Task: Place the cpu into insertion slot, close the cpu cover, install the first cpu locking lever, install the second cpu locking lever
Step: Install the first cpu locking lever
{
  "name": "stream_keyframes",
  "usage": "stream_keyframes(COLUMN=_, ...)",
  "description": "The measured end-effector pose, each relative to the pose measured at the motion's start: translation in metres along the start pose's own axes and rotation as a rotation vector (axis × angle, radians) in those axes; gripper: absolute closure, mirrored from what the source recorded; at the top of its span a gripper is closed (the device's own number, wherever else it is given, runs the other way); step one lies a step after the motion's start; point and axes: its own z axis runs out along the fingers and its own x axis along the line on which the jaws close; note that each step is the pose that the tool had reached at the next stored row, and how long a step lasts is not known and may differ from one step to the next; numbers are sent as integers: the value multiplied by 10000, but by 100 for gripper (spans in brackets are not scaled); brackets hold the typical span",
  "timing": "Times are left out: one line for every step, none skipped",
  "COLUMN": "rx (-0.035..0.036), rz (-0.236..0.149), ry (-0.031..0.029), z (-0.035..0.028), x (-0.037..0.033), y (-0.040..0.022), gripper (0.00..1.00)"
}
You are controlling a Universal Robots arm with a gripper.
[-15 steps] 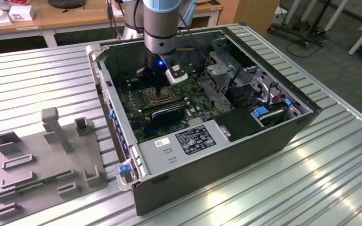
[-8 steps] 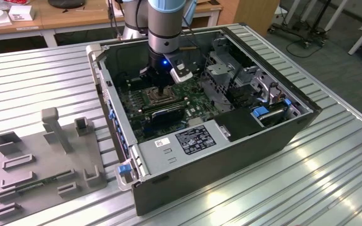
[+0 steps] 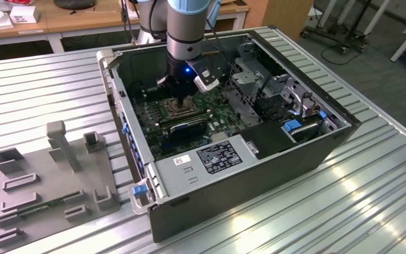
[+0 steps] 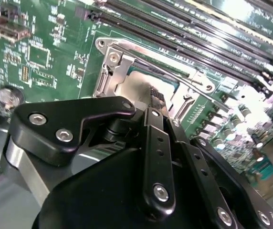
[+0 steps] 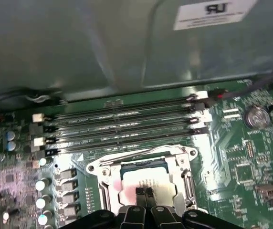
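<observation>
Open computer case (image 3: 259,159) on a slatted table (image 3: 40,79), grey fixture block (image 3: 48,180) at the exterior view's left. The gripper (image 5: 144,193) hangs inside the case, its fingertips (image 5: 140,194) pressed together directly on the cpu (image 5: 143,180). The cpu lies in the insertion slot (image 5: 186,183), framed by the cpu cover (image 4: 127,52) folded down around it. Memory slots (image 5: 122,121) run just beyond the gripper.

cpu (image 5: 143,179) seated in insertion slot (image 5: 146,167)
</observation>
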Motion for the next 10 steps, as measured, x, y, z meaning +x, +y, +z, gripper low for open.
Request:
stream_keyframes(rx=-2, rz=-162, ry=19, z=1, x=-1, y=0, gripper=89)
stream_keyframes(rx=-3, rz=-289, ry=34, z=1, x=-3, y=0, gripper=89)
stream_keyframes(rx=-5, rz=-396, ry=46, z=1, x=-7, y=1, gripper=89)
stream_keyframes(rx=-8, rz=-471, ry=54, z=2, x=-21, y=3, gripper=89)
stream_keyframes(rx=-7, rz=-508, ry=60, z=3, x=-43, y=6, gripper=89)
stream_keyframes(rx=-6, rz=-524, ry=65, z=3, x=-63, y=9, gripper=89)
stream_keyframes(rx=-6, rz=-525, ry=66, z=3, x=-71, y=9, gripper=89)
stream_keyframes(rx=-6, rz=-526, ry=67, z=3, x=-73, y=10, gripper=89)
stream_keyframes(rx=-6, rz=-528, ry=67, z=3, x=-73, y=11, gripper=89)
stream_keyframes(rx=-5, rz=-534, ry=68, z=2, x=-73, y=11, gripper=89)
